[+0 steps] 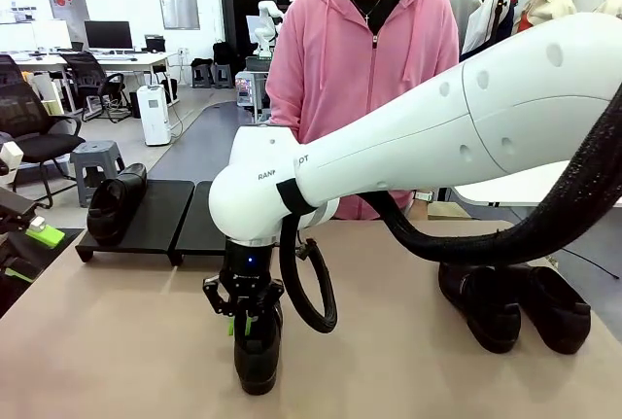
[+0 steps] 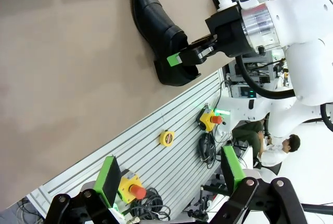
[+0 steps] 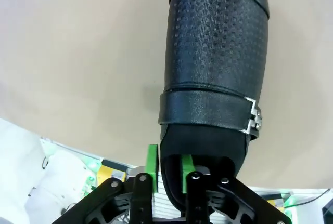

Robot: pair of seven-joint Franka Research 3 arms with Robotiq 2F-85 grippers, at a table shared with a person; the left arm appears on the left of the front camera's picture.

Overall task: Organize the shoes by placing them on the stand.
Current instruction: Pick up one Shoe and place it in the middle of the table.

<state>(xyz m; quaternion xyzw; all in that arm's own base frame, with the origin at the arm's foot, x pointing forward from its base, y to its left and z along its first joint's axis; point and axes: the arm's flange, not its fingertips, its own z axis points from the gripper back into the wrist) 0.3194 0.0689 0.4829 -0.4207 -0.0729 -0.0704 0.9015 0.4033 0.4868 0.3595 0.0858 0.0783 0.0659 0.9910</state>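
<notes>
A glossy black loafer (image 1: 258, 351) stands on the table near its front edge, heel toward me. My right gripper (image 1: 243, 317) reaches down on its heel end. In the right wrist view the gripper (image 3: 169, 166) has one green pad outside the loafer (image 3: 216, 52) and one inside the opening, straddling the collar wall. The left wrist view shows the same shoe (image 2: 156, 21) flat on the table with the right gripper (image 2: 182, 57) at its heel. My left gripper (image 2: 170, 174) is open and empty, also seen at the left edge (image 1: 29, 254). Another loafer (image 1: 117, 203) lies on the black stand (image 1: 160, 215).
Two more loafers (image 1: 486, 302) (image 1: 554, 307) sit at the table's right side. A person in a pink hoodie (image 1: 360, 69) stands behind the far edge. My right arm's black cable loop (image 1: 311, 288) hangs beside the gripper. A slotted panel with yellow button boxes (image 2: 166, 138) borders the table.
</notes>
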